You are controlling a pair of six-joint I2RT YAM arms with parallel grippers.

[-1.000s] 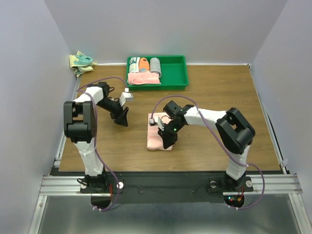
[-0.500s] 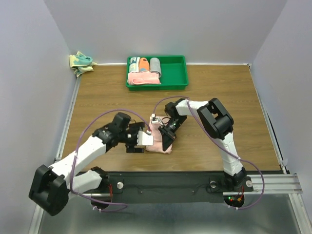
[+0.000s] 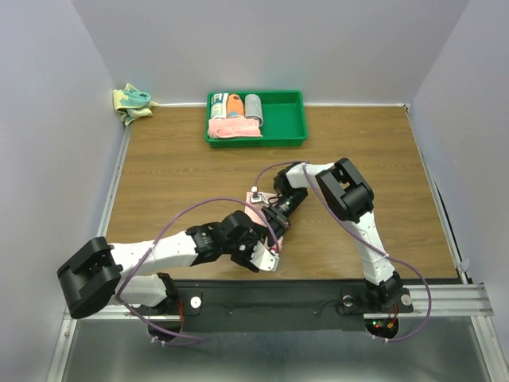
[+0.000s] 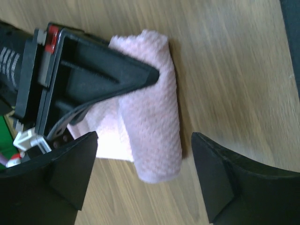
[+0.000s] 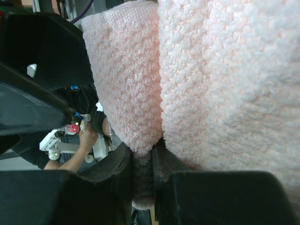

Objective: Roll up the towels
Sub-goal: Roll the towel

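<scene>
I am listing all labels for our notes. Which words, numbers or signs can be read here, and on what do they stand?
No text can be read in any view.
On the white and green item at the left end of the green plastic tray: print too small to read.
On the pale pink terry towel: no label shows.

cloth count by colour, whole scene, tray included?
pink: 2, part-rolled pink towel mid-table, folded pink cloth in green tray
orange roll: 1
grey roll: 1
white-green roll: 1
teal-yellow towel, far-left corner: 1
Total: 6
</scene>
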